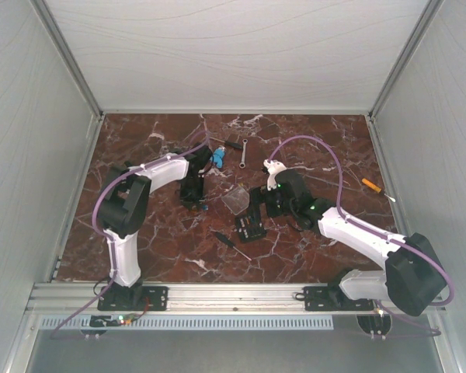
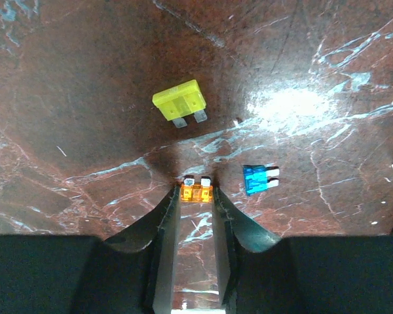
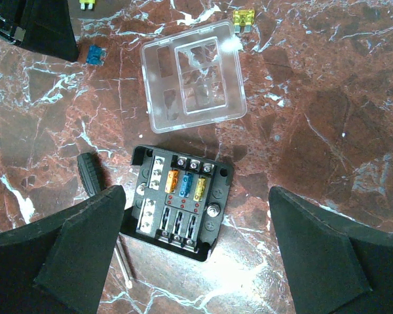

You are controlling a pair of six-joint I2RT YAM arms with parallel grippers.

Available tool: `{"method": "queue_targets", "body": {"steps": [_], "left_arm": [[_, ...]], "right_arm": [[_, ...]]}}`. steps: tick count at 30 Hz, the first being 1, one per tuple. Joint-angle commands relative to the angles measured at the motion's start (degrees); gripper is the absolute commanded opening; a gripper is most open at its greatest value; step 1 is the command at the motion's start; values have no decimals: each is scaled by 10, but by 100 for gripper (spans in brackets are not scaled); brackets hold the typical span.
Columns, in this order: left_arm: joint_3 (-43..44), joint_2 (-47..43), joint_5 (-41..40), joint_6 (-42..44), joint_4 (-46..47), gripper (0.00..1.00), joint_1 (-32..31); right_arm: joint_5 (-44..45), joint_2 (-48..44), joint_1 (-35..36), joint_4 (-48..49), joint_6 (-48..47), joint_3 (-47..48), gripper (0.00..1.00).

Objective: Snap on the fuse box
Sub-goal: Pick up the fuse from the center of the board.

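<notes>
Mostly black fuse box [image 3: 179, 200], slotted

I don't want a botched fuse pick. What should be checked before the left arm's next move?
1. Small orange blade fuse sits between the left gripper fingers: ok, the fingertips meet both of its sides.
2. Orange fuse lifted: cannot tell.
3. Yellow blade fuse and blue blade fuse clear of the fingers: ok.
4. Black square plastic fuse box has free slots: ok, the lower row is empty.
5. Clear square plastic lid off the box: ok, it lies beside it.
6. Right gripper open: ok, it hovers near the box.
</notes>
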Motion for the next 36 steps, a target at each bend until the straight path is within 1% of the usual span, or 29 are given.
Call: {"method": "queue_targets", "body": {"steps": [1,4,6,11,15,20,25,29,33,36], "left_arm": [[-3,3,26,-28,25,23,-3],[-20,-27,48,-54,51,23,1],[-39,-54,77,-81,75,22,7],[-97,-128,139,-158,151,21,16],[-153,-194,186,-244,235,19,17],[-236,-274,240,-361,368,19,15],[-311,-333,287,-474,489,20,7],[-355,-360,307,-552,564,21,-10],[-392,-376,313,-612,631,21,-29],[-401,-379,313,-636,658,22,-43]], "right_arm": [[-12,-13,-4,13,-7,2,90],[-29,-17,-3,29,-3,-4,90],[-40,-19,-2,44,2,-9,90],[-63,-25,6,113,27,-32,89],[-63,-31,32,206,46,-63,88],[-46,-30,47,304,68,-90,87],[-24,-25,61,410,90,-122,82],[16,-26,82,479,97,-148,75],[62,-27,105,525,92,-169,65],[79,-21,111,542,92,-175,62]]}}
